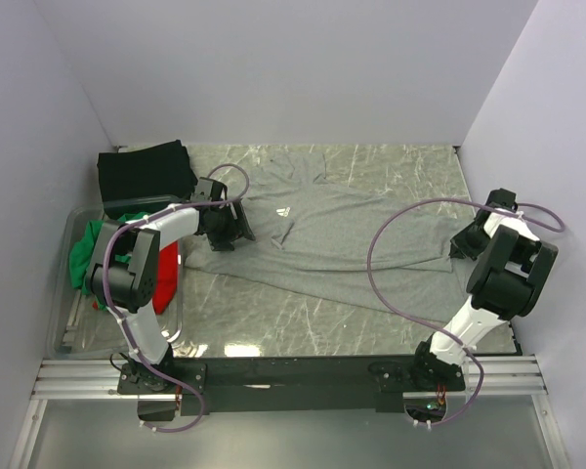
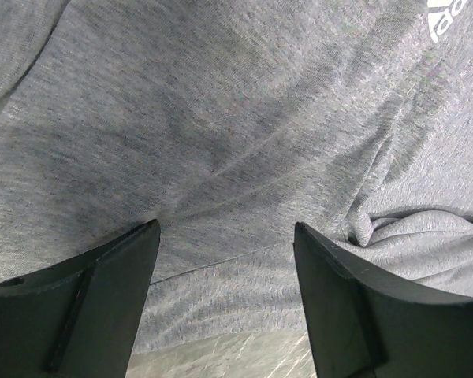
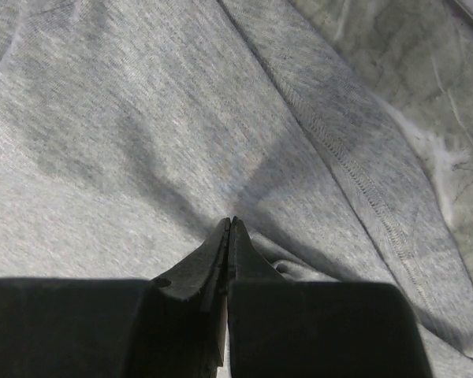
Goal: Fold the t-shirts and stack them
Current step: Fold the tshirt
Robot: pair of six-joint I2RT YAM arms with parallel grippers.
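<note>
On the near part of the table the marble top is showing bare in front of the grey shirt's lower hem. To the left, a clear bin is sitting at the table's edge, holding the red shirt and, just behind it, the green shirt, both bunched up.

The grey shirt is lying spread and wrinkled across the middle of the table, reaching from the left arm to the right arm.

The right gripper is sitting at the shirt's right edge, near the stitched hem. Its fingers are clenched tight together, pinching a small pucker of the grey cloth, and creases are running out from the tips.

The left gripper is hovering low over the shirt's left side, close to the small white logo. Its fingers are spread wide apart, grasping nothing, with cloth lying slack between them.

Farther back, at the far left corner, the black shirt is lying folded just beside the grey shirt's left edge.
</note>
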